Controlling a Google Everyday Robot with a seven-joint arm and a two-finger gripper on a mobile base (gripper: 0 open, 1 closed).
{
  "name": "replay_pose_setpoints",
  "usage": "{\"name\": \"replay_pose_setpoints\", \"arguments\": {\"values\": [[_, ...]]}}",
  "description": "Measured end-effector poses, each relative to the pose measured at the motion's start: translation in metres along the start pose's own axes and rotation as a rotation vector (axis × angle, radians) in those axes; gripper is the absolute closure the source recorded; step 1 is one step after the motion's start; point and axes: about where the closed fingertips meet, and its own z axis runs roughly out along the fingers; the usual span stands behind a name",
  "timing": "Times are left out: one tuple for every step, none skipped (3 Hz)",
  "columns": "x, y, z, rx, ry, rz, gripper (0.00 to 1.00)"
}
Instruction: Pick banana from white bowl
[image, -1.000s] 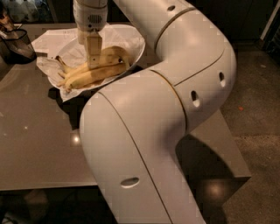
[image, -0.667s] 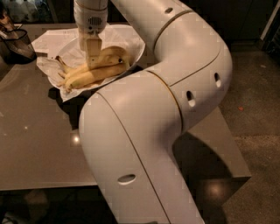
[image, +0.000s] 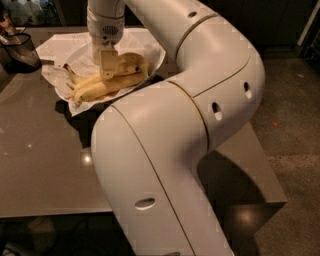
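Your end effector (image: 108, 74) is at the top of the view, hanging straight down from the wrist into the white bowl (image: 152, 50). Its tip sits right at the bananas (image: 112, 84), against the upper side of the fruit near the middle of their length. From this angle you cannot tell whether the end effector is released or clenched.

The bananas lie inside the bowl on the crumpled white paper (image: 62, 50) that lines it. They are yellow with some brown marks and lie side by side, with the stem ends pointing to the left of the view and the bodies running to the right. The paper spills over the near and left edges of the bowl onto the worktop (image: 45, 165).

The bowl stands at the far side of the glossy grey worktop. A dark mesh container (image: 22, 50) stands to the left of it, near the paper's edge but apart from the bowl.

The large white arm (image: 200, 130) fills the middle and right of your view. It bends at the elbow and hides part of the bowl's near right side. Dark floor (image: 295, 150) shows past the worktop's right edge.
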Motion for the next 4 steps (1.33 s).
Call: {"name": "replay_pose_setpoints", "arguments": {"values": [[0.0019, 0.0057, 0.001, -0.016, -0.008, 0.014, 0.45], [0.0036, 0.0086, 0.0011, -0.025, -0.015, 0.025, 0.46], [0.0046, 0.0099, 0.001, -0.032, -0.017, 0.029, 0.49], [0.0072, 0.0119, 0.0013, -0.039, -0.02, 0.035, 0.49]]}}
